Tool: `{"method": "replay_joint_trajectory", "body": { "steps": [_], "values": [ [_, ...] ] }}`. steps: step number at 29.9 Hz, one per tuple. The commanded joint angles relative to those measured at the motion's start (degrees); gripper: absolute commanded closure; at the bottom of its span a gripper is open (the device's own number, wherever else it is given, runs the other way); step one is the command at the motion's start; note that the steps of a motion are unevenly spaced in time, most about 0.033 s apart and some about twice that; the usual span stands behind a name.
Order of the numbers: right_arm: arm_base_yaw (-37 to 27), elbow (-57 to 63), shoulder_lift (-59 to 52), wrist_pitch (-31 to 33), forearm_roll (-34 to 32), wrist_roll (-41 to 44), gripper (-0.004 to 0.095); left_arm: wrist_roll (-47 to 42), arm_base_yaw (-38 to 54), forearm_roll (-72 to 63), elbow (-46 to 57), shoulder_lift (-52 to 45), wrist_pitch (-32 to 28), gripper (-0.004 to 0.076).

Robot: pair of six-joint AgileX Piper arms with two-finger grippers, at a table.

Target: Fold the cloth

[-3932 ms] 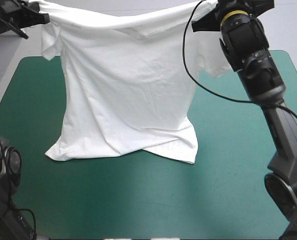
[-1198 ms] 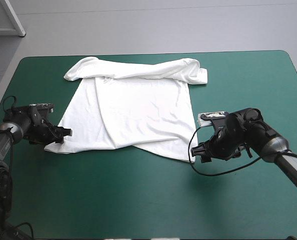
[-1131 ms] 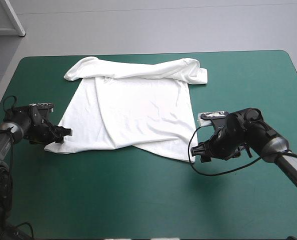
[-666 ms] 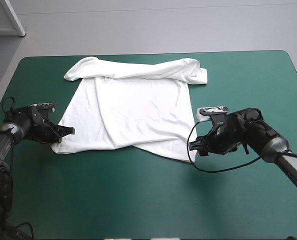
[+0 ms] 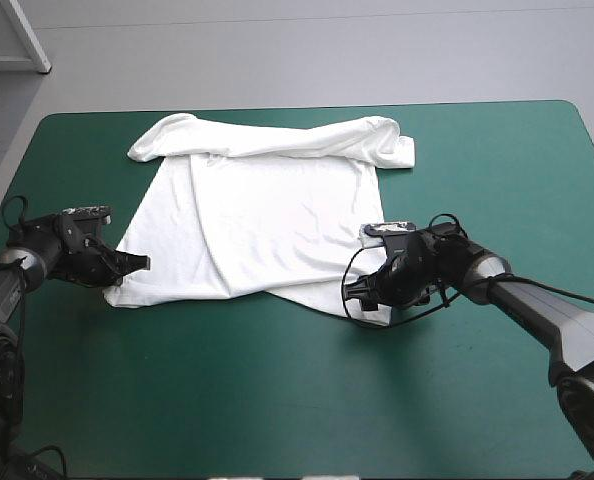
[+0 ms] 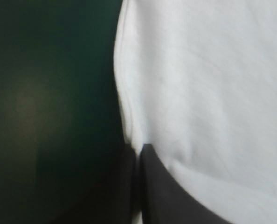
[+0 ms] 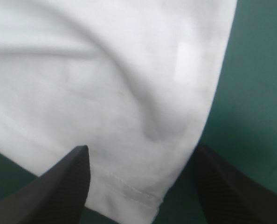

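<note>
Teal-green table (image 5: 277, 400) held the T-shirt (image 5: 277, 210), flat, soft and floppy. We pinched its near left corner with our left gripper (image 5: 135, 264); our right gripper (image 7: 141, 149) stood spread over the near right corner.

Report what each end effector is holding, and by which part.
Left end effector: shut on the T-shirt at its near left hem corner. Right end effector: open around the near right hem corner, holding nothing.

The T-shirt (image 5: 267, 210) is plain white, the table cover (image 5: 277, 400) teal-green.
</note>
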Motion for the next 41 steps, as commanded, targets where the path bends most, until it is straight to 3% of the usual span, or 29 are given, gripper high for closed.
{"method": "replay_joint_trajectory", "body": {
  "steps": [1,4,9,16,21,28,34,41],
  "values": [
    [2.16,-0.44,2.6,-1.92,-2.25,4.48,0.0339,-0.02,-0.27,0.64,0.62,-1.38,2.65,0.0734],
    [3.95,-0.44,4.4,-1.78,-6.09,7.81,0.0474,-0.02,-0.27,0.64,0.62,-2.43,2.51,0.0734],
    [6.34,-0.44,4.75,-3.05,-9.65,9.02,0.0927,-0.02,-0.27,0.42,0.62,-4.62,1.71,0.0734],
    [6.6,-2.56,-3.33,-2.1,-19.56,14.45,0.0926,0.23,-0.27,-1.76,-1.26,-12.02,0.83,0.0734],
    [6.6,-10.81,-13.11,5.11,-26.15,14.77,0.0926,4.87,-0.48,-8.1,-9.47,-19.07,5.46,0.0734],
    [6.6,-28.23,-21.83,13.41,-35.94,12.12,0.0926,6.0,-0.46,-11.32,-28.1,-26.68,11.71,0.0734],
    [6.6,-44.11,-24.54,13.88,-41.68,7.69,0.0926,6.0,-0.46,-11.57,-45.49,-28.61,10.8,0.0734],
    [6.6,-60.46,-24.65,15.68,-42.23,2.78,0.0926,6.0,-0.46,-9.21,-63.46,-27.57,7.8,0.0734]
  ]
}}
